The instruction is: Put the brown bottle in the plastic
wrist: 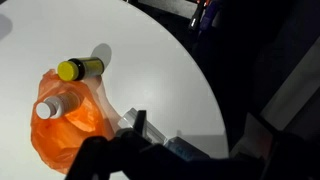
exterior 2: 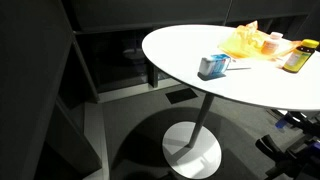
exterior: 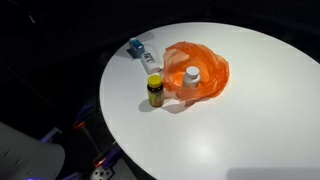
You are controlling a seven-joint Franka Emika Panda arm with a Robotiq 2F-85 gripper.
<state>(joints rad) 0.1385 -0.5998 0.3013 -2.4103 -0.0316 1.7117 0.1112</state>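
1. Box (exterior: 137, 47): leftmost on white counter (exterior: 250, 120).
2. Brown bottle (exterior: 155, 90): yellow-capped, upright, just beside orange plastic (exterior: 205, 70), outside it.
3. Claw (wrist: 198, 140): wrist view shows fingers spread apart, holding nothing.

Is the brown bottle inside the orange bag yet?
Out: the brown bottle stands upright on the table, beside the orange bag.

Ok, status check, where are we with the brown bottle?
Gripper open, empty. Brown bottle upright beside the orange plastic bag, not in it. White-capped bottle sits in the bag; small blue box off to the side, not blocking.
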